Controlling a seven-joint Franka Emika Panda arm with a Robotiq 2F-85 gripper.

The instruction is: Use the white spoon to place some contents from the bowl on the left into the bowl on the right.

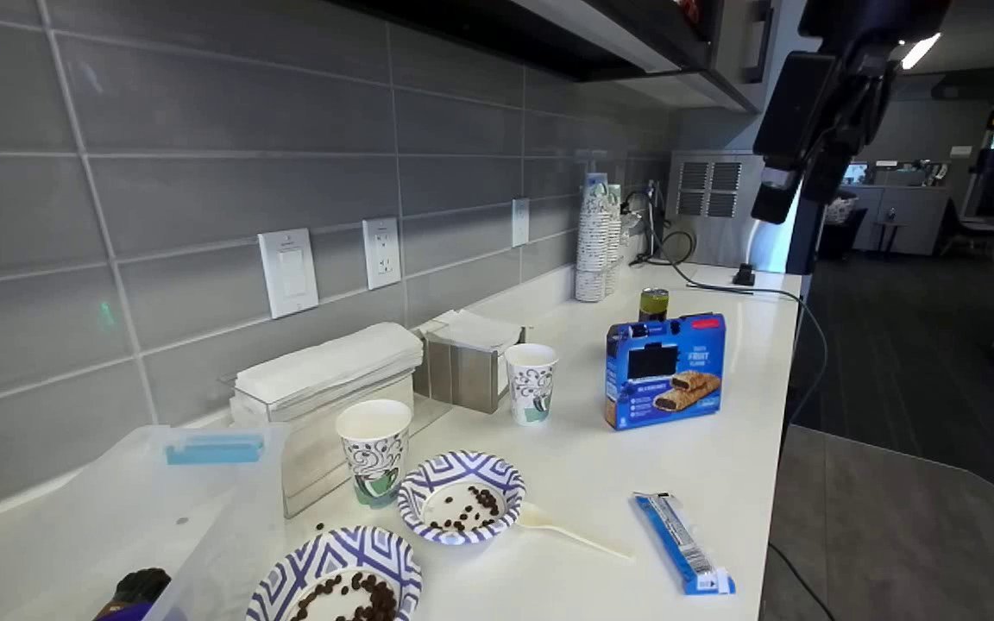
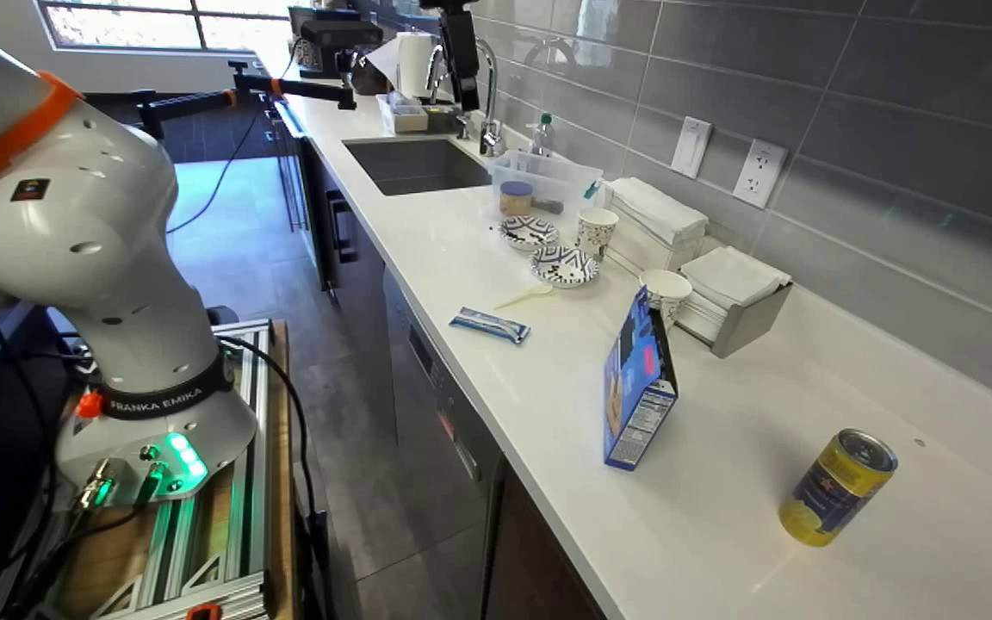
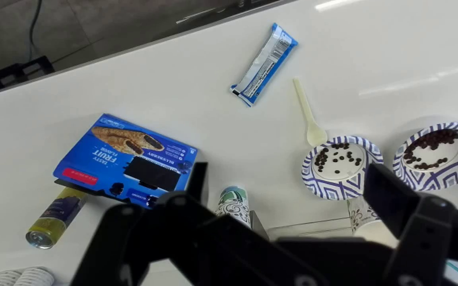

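Observation:
Two paper bowls with blue and white patterns hold dark brown bean-like pieces. One bowl (image 3: 332, 191) holds fewer scattered pieces; it also shows in both exterior views (image 1: 510, 485) (image 2: 592, 269). The other bowl (image 3: 431, 183) beside it holds more; it also shows in both exterior views (image 1: 406, 561) (image 2: 506, 234). The white spoon (image 3: 304, 103) lies on the counter, its head against the fewer-piece bowl; it also shows in both exterior views (image 1: 579, 539) (image 2: 523, 295). My gripper (image 3: 286, 172) is open and empty, high above the counter in both exterior views (image 1: 795, 190) (image 2: 464, 99).
A blue wrapped bar (image 1: 682, 543) lies near the counter edge. A blue snack box (image 1: 665, 371), a yellow can (image 2: 839, 488), paper cups (image 1: 374, 453) and napkin holders (image 1: 471, 366) stand around. A clear plastic bin (image 2: 565, 172) stands beside the bowls, near the sink (image 2: 418, 164).

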